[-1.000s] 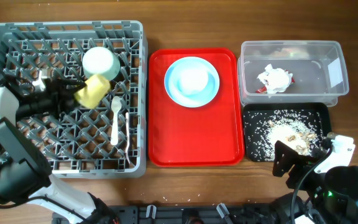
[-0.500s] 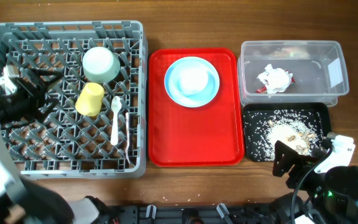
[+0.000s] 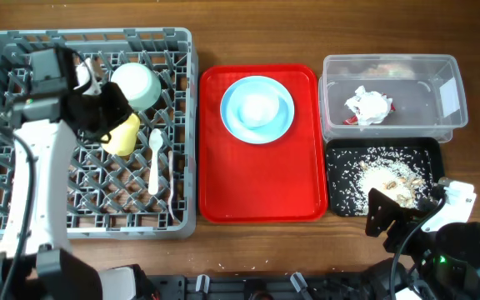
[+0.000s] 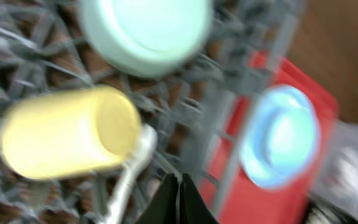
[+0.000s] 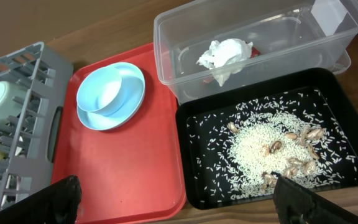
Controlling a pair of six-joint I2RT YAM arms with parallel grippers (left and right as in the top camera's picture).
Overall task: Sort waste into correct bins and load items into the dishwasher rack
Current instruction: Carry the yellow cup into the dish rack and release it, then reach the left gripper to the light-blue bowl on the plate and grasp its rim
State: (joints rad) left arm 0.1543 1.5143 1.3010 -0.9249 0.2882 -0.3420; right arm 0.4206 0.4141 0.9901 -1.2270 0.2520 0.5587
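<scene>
Two arms work at a wooden tabletop. From overhead, the left hand hangs over the upper middle of the large square grey plastic dishwasher rack. It is close beside the upturned pale blue-green bowl and the small yellow cup, which lies on its side just below the bowl. The white plastic spoon rests on the grid to the right of the cup, with the thin white plastic fork beside it near the rack's right wall. The round light blue plate sits in the upper part of the red rectangular tray, between the rack and the bins. The crumpled white wrapper with red print lies inside the clear rectangular plastic tub, and the beige rice-like food scraps are strewn across the shallow black rectangular tray just in front of it. The right hand hangs at the near right edge, beside the black tray. The left wrist view is blurred, yet it shows the left hand with its two fingers pressed together and nothing between them, just right of the spoon; the cup is to the left and the bowl above. From the right wrist, the right hand is spread wide and empty, its fingers in the lower corners, above the red tray and the black tray.
</scene>
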